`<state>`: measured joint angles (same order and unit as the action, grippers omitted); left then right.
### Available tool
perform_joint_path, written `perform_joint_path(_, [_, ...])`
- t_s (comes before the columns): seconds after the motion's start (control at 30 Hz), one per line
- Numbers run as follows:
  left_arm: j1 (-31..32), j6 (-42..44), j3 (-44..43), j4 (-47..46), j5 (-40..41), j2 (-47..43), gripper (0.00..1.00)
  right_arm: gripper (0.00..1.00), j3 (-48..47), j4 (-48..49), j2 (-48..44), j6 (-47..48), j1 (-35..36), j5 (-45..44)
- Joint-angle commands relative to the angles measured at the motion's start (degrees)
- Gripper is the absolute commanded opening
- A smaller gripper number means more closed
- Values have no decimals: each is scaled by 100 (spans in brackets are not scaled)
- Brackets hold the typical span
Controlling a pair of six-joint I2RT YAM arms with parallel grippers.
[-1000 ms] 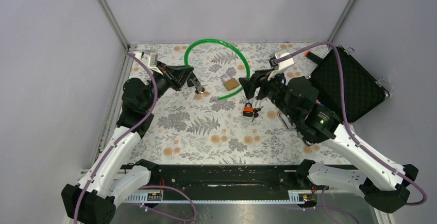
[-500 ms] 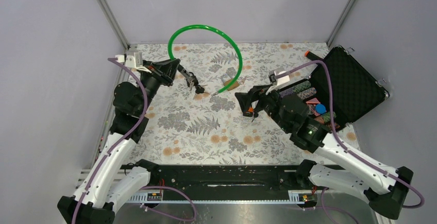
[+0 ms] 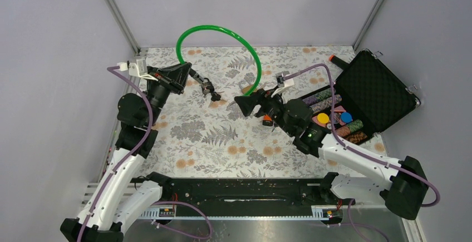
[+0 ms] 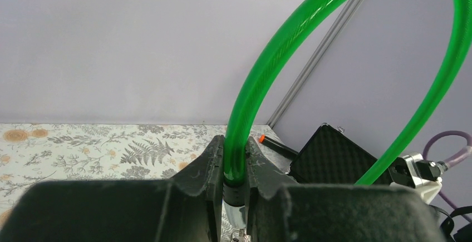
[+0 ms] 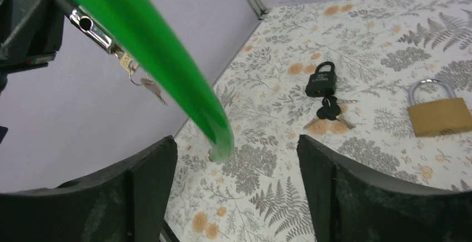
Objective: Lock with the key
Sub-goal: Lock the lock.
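Cable lock (image 3: 217,28), raised off the worktop near its far edge: my left gripper (image 4: 235,161) clamped on one end, my right gripper (image 5: 234,150) swung across, jaws apart at the free tip (image 5: 220,146), so joining looks next.

Floral desk (image 3: 222,142): black padlock (image 5: 323,79) far left of centre, keys (image 5: 329,110) touching it. Brass padlock (image 5: 439,111) flat nearby. Open black case (image 3: 384,86) at the right edge.

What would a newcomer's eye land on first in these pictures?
A green cable loop arches high above the floral table, one end clamped in the left pincer. Its free end dangles by the open right pincer. An open black case of colourful chips sits far right.
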<state>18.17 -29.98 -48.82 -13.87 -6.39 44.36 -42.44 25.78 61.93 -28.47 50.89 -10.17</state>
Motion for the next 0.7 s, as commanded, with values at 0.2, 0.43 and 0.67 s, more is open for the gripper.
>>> perform_joint_path(0.2, [2, -360, -277, -659, 89, -219, 0, 34, -625, 859, 459, -488, -1, 477])
perform_joint_path(0.43, [-1, -595, -331, -324, -137, -112, 0, 0, -812, 613, 335, -159, -5, 619])
perform_joint_path(0.67, [-4, -1190, -111, -49, -635, 56, 0, 0, -1144, 264, -30, 245, -1, 665])
